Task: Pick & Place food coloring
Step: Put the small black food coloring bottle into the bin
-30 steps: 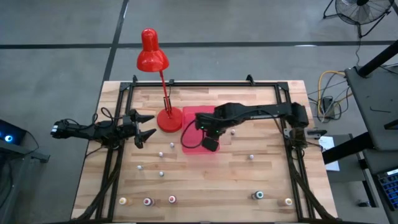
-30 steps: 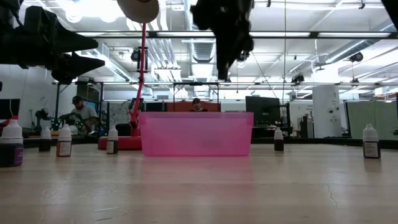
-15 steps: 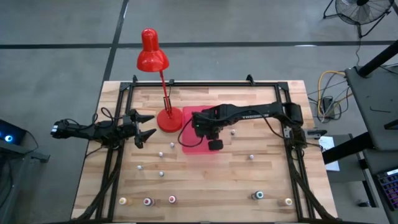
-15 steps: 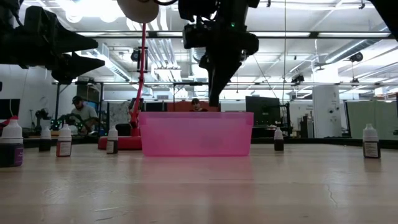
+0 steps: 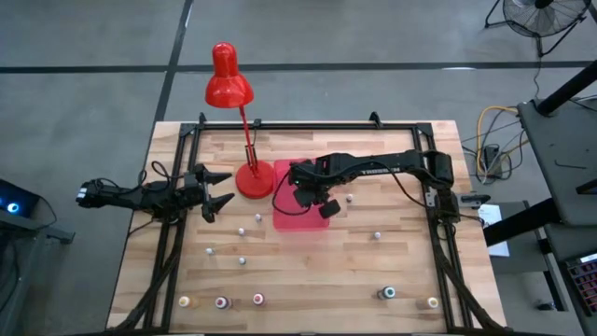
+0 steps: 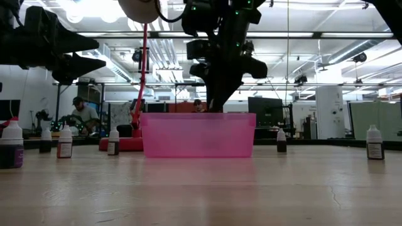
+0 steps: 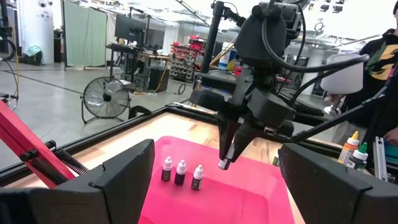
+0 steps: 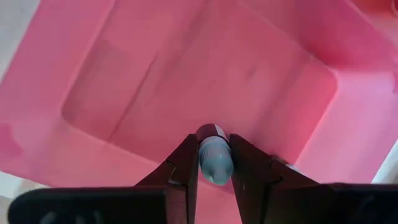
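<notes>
My right gripper [image 8: 212,140] hangs over the translucent pink tray [image 5: 291,217], pointing steeply down and shut on one small food coloring bottle [image 8: 215,163] with a pale cap and a dark body. In the left wrist view, three bottles [image 7: 180,172] stand upright on the tray's floor, beside the right gripper [image 7: 225,160]. Several more bottles stand about the table, such as one [image 5: 378,235] right of the tray and a row [image 5: 221,301] along the near edge. My left gripper [image 5: 224,189] waits open at the table's left, level and facing the tray. My right gripper pinches the bottle by its two sides [image 8: 204,155] between its two fingers. The fingers come from above, slanting steeply down, and the bottle lies along them, its lower end [image 7: 222,164] poking out past the tips. It is lifted clear above the tray's floor.
A red desk lamp stands with its round base [image 5: 252,180] just left of the tray, its stem leaning to the far side. Black frame rails [image 5: 168,252] run along the table's left, right and far edges. Bare wood lies between the tray and the near row.
My right gripper has come down toward the tray, until its tips reach the tray's rim in the low view. Its wrist has rolled on the way. It has stayed shut on the bottle.
</notes>
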